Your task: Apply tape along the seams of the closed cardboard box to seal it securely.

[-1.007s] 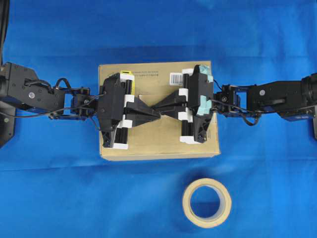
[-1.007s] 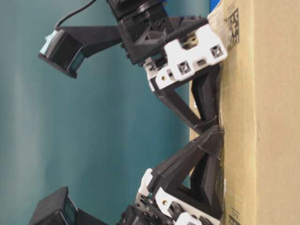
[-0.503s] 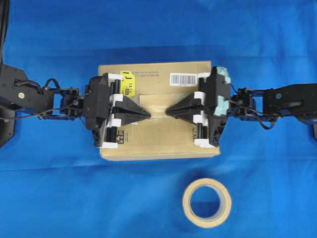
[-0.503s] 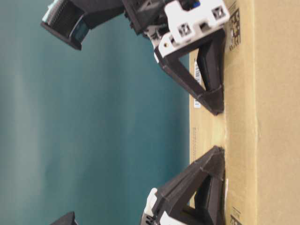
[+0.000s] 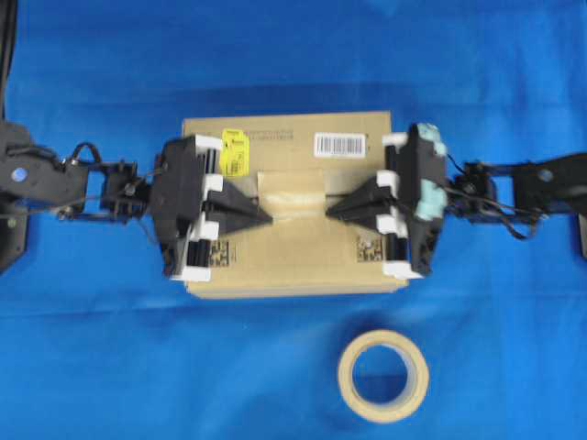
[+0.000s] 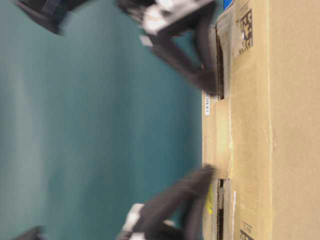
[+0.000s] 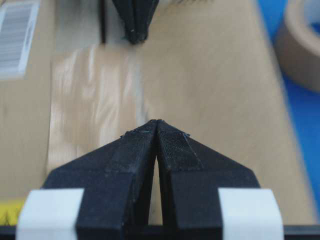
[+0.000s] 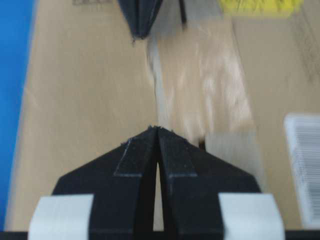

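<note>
The large brown rectangular cardboard box [image 5: 293, 206] sits on the blue cloth-covered table [image 5: 110, 367], and a small flat piece of smooth tan-brown tape [image 5: 292, 193] now lies pressed across the middle of its top, over the dark straight seam [image 6: 220, 55] between the two flaps. A second ago the two black grippers met tip to tip at the centre of the lid; since then they have drawn apart along the seam line, so the left gripper [image 5: 266, 218] now stands at the tape's left end and the right gripper [image 5: 330, 211] at its right end. Both have their jaws pressed together with nothing between them, as the wrist views show plainly: the left gripper [image 7: 157, 125] and the right gripper [image 8: 156, 131] each end in a single closed point resting on or just above the glossy tape [image 7: 95, 95]. This outward sweep reads as a smoothing stroke, which suggests the piece is stuck down flat. The seam beyond either end of it looks bare, so sealing appears only partly done. The round beige tape roll [image 5: 382, 375] lies untouched on the cloth in front of the box.
</note>
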Robot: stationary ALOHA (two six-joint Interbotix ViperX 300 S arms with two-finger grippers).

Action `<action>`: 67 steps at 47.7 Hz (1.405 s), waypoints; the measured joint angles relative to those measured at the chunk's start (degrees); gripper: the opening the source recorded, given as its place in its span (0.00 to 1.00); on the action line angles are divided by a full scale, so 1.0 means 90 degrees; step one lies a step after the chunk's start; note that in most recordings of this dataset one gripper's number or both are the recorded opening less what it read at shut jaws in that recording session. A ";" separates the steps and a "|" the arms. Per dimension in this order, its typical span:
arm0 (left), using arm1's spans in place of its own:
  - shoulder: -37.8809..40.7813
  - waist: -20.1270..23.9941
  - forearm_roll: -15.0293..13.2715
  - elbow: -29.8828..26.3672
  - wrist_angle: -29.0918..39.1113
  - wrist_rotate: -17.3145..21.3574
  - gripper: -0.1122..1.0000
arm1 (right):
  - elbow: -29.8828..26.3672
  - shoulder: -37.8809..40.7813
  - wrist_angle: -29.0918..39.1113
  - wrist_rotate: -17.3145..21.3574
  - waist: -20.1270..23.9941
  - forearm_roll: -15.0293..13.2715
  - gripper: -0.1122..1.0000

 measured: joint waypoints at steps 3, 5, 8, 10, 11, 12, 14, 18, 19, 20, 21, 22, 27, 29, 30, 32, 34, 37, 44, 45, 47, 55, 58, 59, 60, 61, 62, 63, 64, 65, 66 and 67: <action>-0.0225 0.0000 0.0000 -0.0137 0.0254 0.0000 0.10 | 0.0000 -0.0332 0.0088 -0.0107 0.0000 -0.0020 0.11; -0.0342 0.0000 0.0000 -0.0195 0.0391 0.0010 0.10 | 0.0000 -0.0547 0.0156 -0.0195 0.0000 -0.0020 0.11; -0.0527 0.0000 0.0000 -0.0254 0.0566 0.0059 0.10 | 0.0029 -0.0898 0.0312 -0.0303 -0.0020 -0.0029 0.11; -0.0635 0.0000 0.0000 -0.0264 0.0654 0.0059 0.10 | 0.0059 -0.1094 0.0410 -0.0361 -0.0029 -0.0029 0.11; -0.0684 0.0000 0.0000 -0.0254 0.0693 0.0059 0.10 | 0.0078 -0.1191 0.0459 -0.0371 -0.0039 -0.0029 0.11; -0.0742 0.0000 0.0010 -0.0254 0.0732 0.0059 0.10 | 0.0107 -0.1289 0.0498 -0.0391 -0.0049 -0.0020 0.11; -0.0859 0.0000 0.0000 -0.0254 0.0811 0.0049 0.10 | 0.0176 -0.1523 0.0596 -0.0410 -0.0059 -0.0029 0.11; -0.1113 0.0000 0.0000 -0.0137 0.0947 0.0049 0.10 | 0.0342 -0.1924 0.0732 -0.0400 -0.0059 -0.0029 0.11; -0.1182 0.0000 0.0000 -0.0088 0.0986 0.0039 0.10 | 0.0391 -0.2021 0.0762 -0.0410 -0.0068 -0.0039 0.11; -0.1250 0.0000 0.0000 -0.0049 0.1006 0.0039 0.10 | 0.0439 -0.2119 0.0801 -0.0410 -0.0059 -0.0029 0.11; -0.1318 0.0000 0.0000 -0.0010 0.1035 0.0029 0.10 | 0.0488 -0.2236 0.0830 -0.0400 -0.0059 -0.0039 0.11; -0.1387 0.0000 0.0000 0.0039 0.1055 0.0020 0.10 | 0.0537 -0.2334 0.0869 -0.0410 -0.0068 -0.0039 0.11; -0.1846 0.0000 0.0000 0.0322 0.1094 -0.0049 0.10 | 0.0752 -0.2871 0.1113 -0.0410 -0.0068 -0.0039 0.11; -0.2051 0.0000 0.0000 0.0449 0.1104 -0.0068 0.10 | 0.0850 -0.3076 0.1230 -0.0410 -0.0059 -0.0029 0.11; -0.2148 0.0000 0.0000 0.0508 0.1104 -0.0068 0.10 | 0.0889 -0.3193 0.1279 -0.0410 -0.0059 -0.0029 0.11; -0.2363 -0.0010 0.0000 0.0635 0.1104 -0.0068 0.10 | 0.0947 -0.3389 0.1387 -0.0410 -0.0059 -0.0039 0.11; -0.2559 0.0000 0.0000 0.0752 0.1133 -0.0078 0.10 | 0.1035 -0.3594 0.1514 -0.0410 -0.0059 -0.0029 0.11; -0.2881 0.0000 0.0000 0.0947 0.1191 -0.0078 0.10 | 0.1152 -0.3867 0.1660 -0.0410 -0.0068 -0.0039 0.11; -0.3643 0.0000 0.0000 0.1396 0.1260 -0.0078 0.10 | 0.1465 -0.4404 0.1904 -0.0410 -0.0059 -0.0029 0.11; -0.3740 0.0000 0.0000 0.1475 0.1260 -0.0078 0.10 | 0.1523 -0.4473 0.1924 -0.0410 -0.0059 -0.0039 0.11; -0.3926 0.0000 0.0000 0.1631 0.1260 -0.0078 0.10 | 0.1611 -0.4590 0.1953 -0.0410 -0.0059 -0.0039 0.11; -0.4580 0.0000 0.0000 0.2217 0.1260 -0.0107 0.10 | 0.2051 -0.4883 0.1973 -0.0400 -0.0059 -0.0039 0.11; -0.4795 0.0000 0.0000 0.2441 0.1260 -0.0166 0.10 | 0.2158 -0.4902 0.1982 -0.0381 -0.0068 -0.0039 0.11; -0.4863 0.0000 0.0000 0.2520 0.1270 -0.0186 0.10 | 0.2197 -0.4902 0.1973 -0.0371 -0.0059 -0.0039 0.11; -0.4932 0.0000 0.0000 0.2588 0.1270 -0.0195 0.10 | 0.2236 -0.4902 0.1982 -0.0361 -0.0059 -0.0029 0.11; -0.5010 0.0000 0.0000 0.2676 0.1260 -0.0215 0.10 | 0.2256 -0.4902 0.1982 -0.0361 -0.0068 -0.0029 0.11; -0.5059 0.0000 0.0000 0.2725 0.1270 -0.0225 0.10 | 0.2305 -0.4893 0.1973 -0.0361 -0.0059 -0.0029 0.11; -0.5117 0.0000 0.0000 0.2783 0.1270 -0.0234 0.10 | 0.2334 -0.4893 0.1982 -0.0352 -0.0059 -0.0029 0.11; -0.5166 0.0000 0.0000 0.2842 0.1279 -0.0234 0.10 | 0.2363 -0.4883 0.1982 -0.0361 -0.0068 -0.0029 0.11; -0.5205 0.0000 0.0000 0.2891 0.1279 -0.0234 0.10 | 0.2383 -0.4873 0.1982 -0.0352 -0.0068 -0.0039 0.11; -0.5244 0.0000 0.0000 0.2930 0.1279 -0.0234 0.10 | 0.2402 -0.4844 0.1982 -0.0361 -0.0068 -0.0029 0.11; -0.5283 0.0000 0.0000 0.2979 0.1289 -0.0234 0.10 | 0.2432 -0.4834 0.1982 -0.0352 -0.0068 -0.0029 0.11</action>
